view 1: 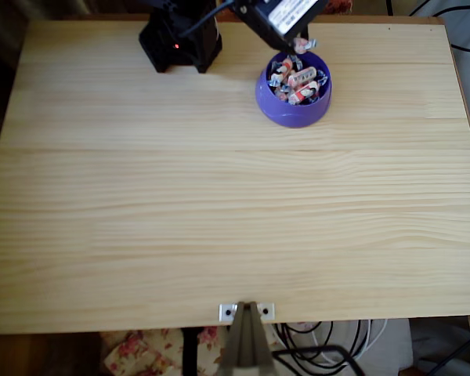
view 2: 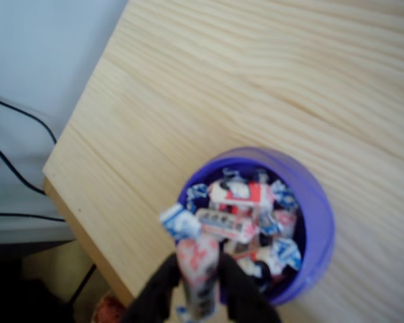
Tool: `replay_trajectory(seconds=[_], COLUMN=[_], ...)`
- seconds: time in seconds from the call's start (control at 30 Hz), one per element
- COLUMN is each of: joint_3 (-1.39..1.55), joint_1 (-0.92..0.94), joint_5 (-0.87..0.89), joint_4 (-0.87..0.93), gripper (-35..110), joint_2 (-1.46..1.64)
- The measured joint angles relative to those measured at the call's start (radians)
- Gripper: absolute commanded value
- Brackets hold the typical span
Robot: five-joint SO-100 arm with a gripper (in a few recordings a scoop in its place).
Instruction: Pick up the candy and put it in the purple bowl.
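Note:
The purple bowl (view 1: 294, 103) stands at the back right of the wooden table in the overhead view and holds several wrapped candies (view 1: 296, 81). In the wrist view the purple bowl (view 2: 315, 222) lies right below me, full of candies (view 2: 239, 195). My gripper (view 2: 196, 289) hangs over its near rim, its black fingers (view 2: 160, 289) shut on one candy (view 2: 198, 266) with a white and red wrapper. From overhead, the gripper (view 1: 298, 45) sits just behind the bowl, with the candy (view 1: 303, 43) poking out at its tip.
The arm's black base (view 1: 180, 39) stands at the back of the table (view 1: 219, 204). A clamp (view 1: 247, 313) is fixed to the front edge. The table edge (view 2: 87, 222) runs close to the bowl in the wrist view, with cables (view 2: 20, 141) beyond it.

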Motion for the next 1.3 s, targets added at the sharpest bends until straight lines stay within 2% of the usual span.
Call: replay_trajectory(seconds=[0.1,0.27,0.47,0.5,0.6,0.63,0.8,0.93,1.07,1.2,1.3], joint_3=[0.000,0.000,0.021,0.029,0.029,0.029,-0.058,-0.247,-0.345,-0.299,-0.209], joint_1=[0.005,0.006,-0.029,-0.023,0.012,0.038,0.252,0.509,0.798,1.057,1.154], joint_5=[0.006,0.006,0.023,0.023,-0.017,-0.044,-0.224,-0.393,-0.462,-0.520,-0.597], joint_4=[0.018,0.034,0.086,0.086,0.084,0.077,0.044,0.046,0.038,-0.069,-0.147], gripper=[11,28,28,24,1,0,-1,-1,-1,-1,-1], joint_2=[0.000,0.017,0.130,0.150,0.155,0.152,0.029,-0.229,-0.492,-0.502,-0.445])
